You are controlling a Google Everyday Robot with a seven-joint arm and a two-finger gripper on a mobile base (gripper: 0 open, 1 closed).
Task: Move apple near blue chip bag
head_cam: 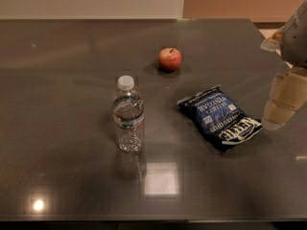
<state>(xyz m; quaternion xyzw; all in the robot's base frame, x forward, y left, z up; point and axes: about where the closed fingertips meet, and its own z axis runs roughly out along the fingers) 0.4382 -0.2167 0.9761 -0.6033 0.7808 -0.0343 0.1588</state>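
Note:
A small red apple (170,59) with yellowish patches and a short dark stem stands on the dark table, toward the back middle. The blue chip bag (219,117) lies flat to the right of centre, its black end panel toward the front right. The gripper (283,102) hangs at the right edge of the view, just right of the bag and well to the right and in front of the apple. It holds nothing that I can see.
A clear plastic water bottle (128,115) with a white cap stands upright left of the bag and in front of the apple. The dark glossy table (72,80) ends at a pale wall behind. Its front edge runs along the bottom.

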